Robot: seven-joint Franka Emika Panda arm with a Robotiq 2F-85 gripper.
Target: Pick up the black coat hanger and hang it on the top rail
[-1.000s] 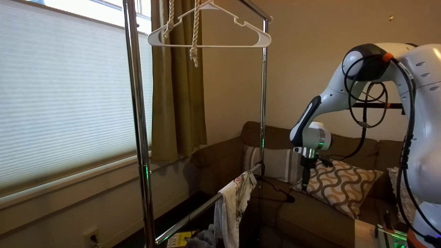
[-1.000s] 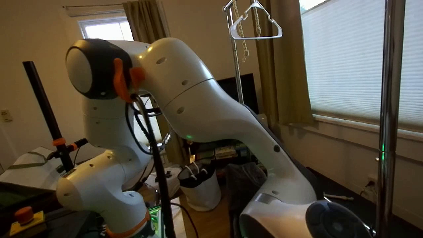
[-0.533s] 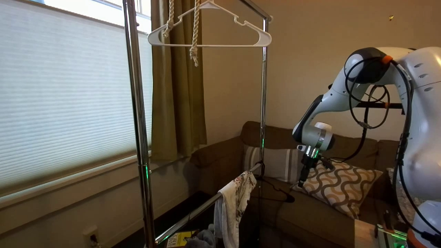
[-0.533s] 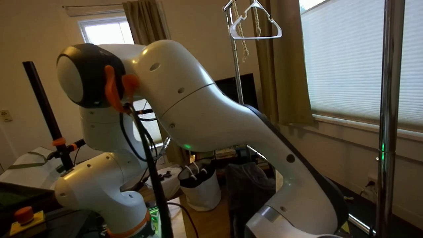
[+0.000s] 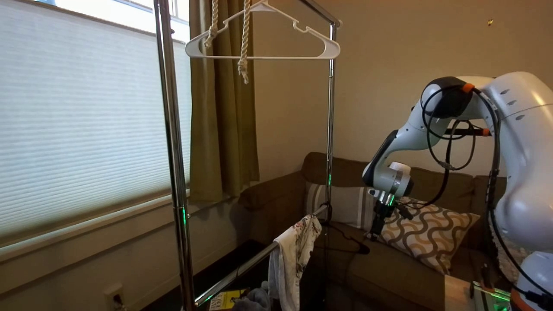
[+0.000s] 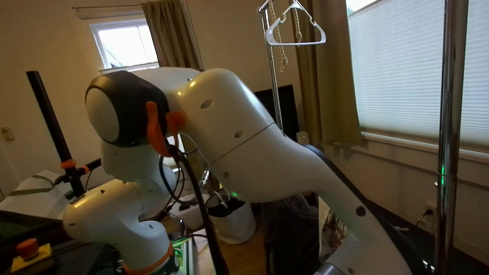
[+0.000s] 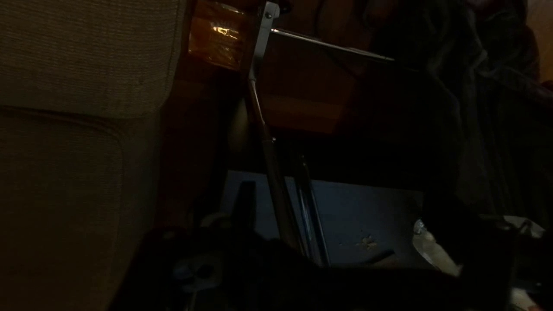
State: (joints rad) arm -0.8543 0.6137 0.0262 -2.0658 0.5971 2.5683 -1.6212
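Observation:
The black coat hanger hangs from the lower rail by the far pole in an exterior view, one shoulder pointing toward the sofa. I cannot make it out in the dark wrist view. The top rail runs across the rack's top; its end also shows in an exterior view. My gripper points down, tilted, just right of the hanger's outer end and a little above it, apparently apart from it. In the wrist view, the gripper has dark fingers spread wide with nothing seen between their tips. It is out of frame in an exterior view.
A white hanger and knotted ropes hang at the top. A patterned cloth hangs on the lower rail. Chrome poles stand at both ends. The sofa with pillows lies behind the gripper.
The arm has come down, its elbow clearly lower. The gripper has shifted slightly left toward the rack and tilted. The hanger and rack have not moved.

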